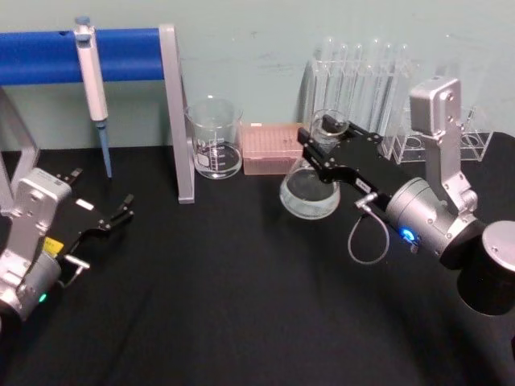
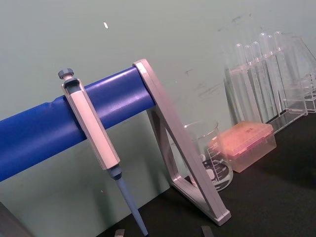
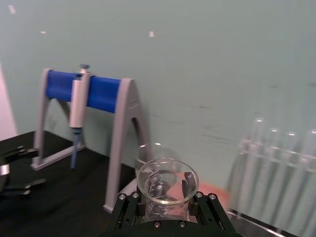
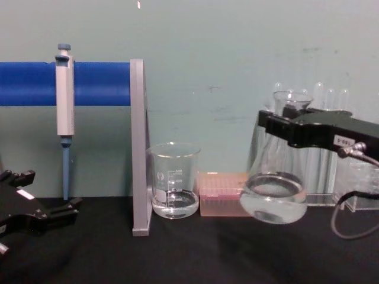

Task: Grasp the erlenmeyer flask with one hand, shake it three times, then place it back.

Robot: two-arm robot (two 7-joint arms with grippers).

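While the right gripper [image 1: 328,138] pinches the neck of the erlenmeyer flask [image 1: 310,193] and holds it up off the black table [image 1: 241,305], the shakes should be small and gentle, I think, because there is water inside and the mouth is open; the squeeze needs to be tight so the smooth glass does not slip; the swings should keep away from the beaker [image 1: 216,141], the pink box [image 1: 269,149] and the test tubes [image 1: 362,80] close behind; the left gripper [image 1: 100,211] rests far off at the left with its fingers spread; the chest view shows the gap under the slightly tipped flask and the water line, which are hard to judge from the head view; the right wrist view looks down into the round open mouth, with a finger on each side.
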